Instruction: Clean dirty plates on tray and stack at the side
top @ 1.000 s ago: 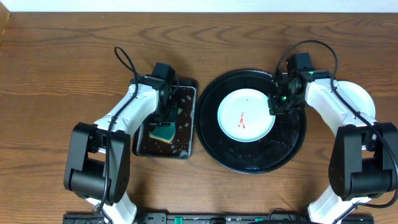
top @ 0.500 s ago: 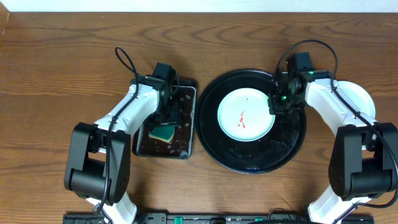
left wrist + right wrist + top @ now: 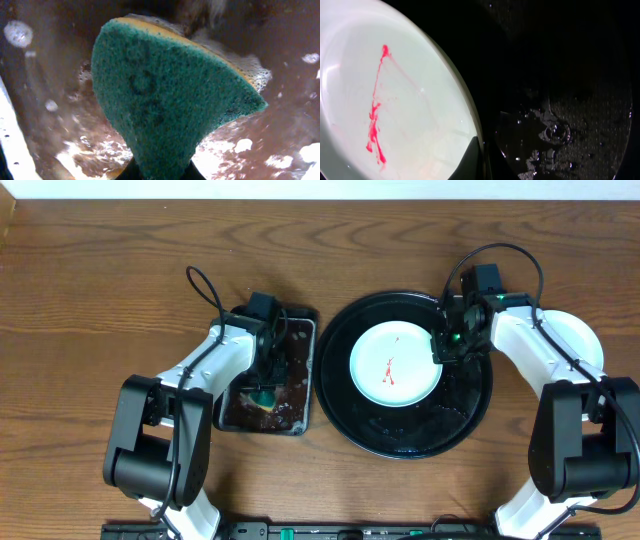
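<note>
A pale plate (image 3: 395, 365) with red smears lies on the round black tray (image 3: 340, 395). It fills the left of the right wrist view (image 3: 395, 95). My right gripper (image 3: 443, 348) is shut on this plate's right rim (image 3: 479, 152). Another pale plate (image 3: 585, 345) lies on the table at the far right, partly under my right arm. My left gripper (image 3: 262, 388) is shut on a green sponge (image 3: 160, 100) and holds it down in the wet rectangular tray (image 3: 296, 415).
The rectangular black tray holds foamy brown water (image 3: 280, 150). The round tray's bare right part is wet (image 3: 555, 135). My two arms reach in from the front edge.
My left gripper has moved a little toward the front of the rectangular tray with the sponge. The right arm and plate have not moved.
</note>
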{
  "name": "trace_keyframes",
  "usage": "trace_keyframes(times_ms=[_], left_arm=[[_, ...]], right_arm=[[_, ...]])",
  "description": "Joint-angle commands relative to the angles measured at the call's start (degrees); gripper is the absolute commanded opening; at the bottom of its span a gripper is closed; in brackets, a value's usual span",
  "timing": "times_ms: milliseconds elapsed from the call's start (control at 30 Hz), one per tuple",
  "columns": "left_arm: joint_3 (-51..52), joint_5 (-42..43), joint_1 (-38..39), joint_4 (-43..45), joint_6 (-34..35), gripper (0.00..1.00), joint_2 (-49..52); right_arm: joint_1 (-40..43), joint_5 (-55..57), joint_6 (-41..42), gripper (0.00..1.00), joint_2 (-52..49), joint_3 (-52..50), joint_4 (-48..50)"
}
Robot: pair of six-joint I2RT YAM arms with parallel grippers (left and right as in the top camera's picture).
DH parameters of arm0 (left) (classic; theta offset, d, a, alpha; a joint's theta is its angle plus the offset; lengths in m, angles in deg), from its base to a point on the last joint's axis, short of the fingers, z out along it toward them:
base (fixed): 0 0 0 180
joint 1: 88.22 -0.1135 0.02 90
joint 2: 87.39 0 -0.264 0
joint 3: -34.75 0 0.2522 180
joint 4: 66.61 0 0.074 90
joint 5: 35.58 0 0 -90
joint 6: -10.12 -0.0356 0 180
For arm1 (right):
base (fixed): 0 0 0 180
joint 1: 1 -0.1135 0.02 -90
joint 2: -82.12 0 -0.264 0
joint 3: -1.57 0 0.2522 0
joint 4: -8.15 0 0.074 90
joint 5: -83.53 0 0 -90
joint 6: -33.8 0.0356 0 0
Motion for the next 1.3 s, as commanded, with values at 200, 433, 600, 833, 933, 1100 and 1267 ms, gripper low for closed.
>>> trace_keyframes(times_ms=[200,433,600,833,933,1100,1267], left_arm=[[-1.77,0.13,-0.2,-0.61,1.53,0.51,-5.14],[-1.75,0.09,-0.2,-0.63,1.53,0.73,-6.32],[-1.55,0.11,-0.2,-0.61,1.53,0.69,-6.29],[0.31,0.11,-0.2,2.21,1.55,0.52,-6.19],[1.68,0.11,-0.2,3.52,1.55,0.53,-5.9],[3.61,0.09,-0.2,5.11,1.53,0.53,-5.86],[3.78,-1.44,-0.2,5.14,1.55,0.53,-5.86]], right_arm=[[-0.48,0.11,-0.22,0.01,-0.7,-0.26,0.17],[-0.5,0.11,-0.22,0.01,-0.72,-0.28,0.26],[-0.61,0.13,-0.22,0.01,-0.72,-0.31,0.48],[-0.68,0.13,-0.22,0.01,-0.72,-0.35,-0.07],[-0.63,0.13,-0.22,0.01,-0.72,-0.35,0.28],[-0.66,0.11,-0.22,0.01,-0.7,-0.35,-0.07],[-0.61,0.11,-0.22,0.01,-0.7,-0.35,-0.07]])
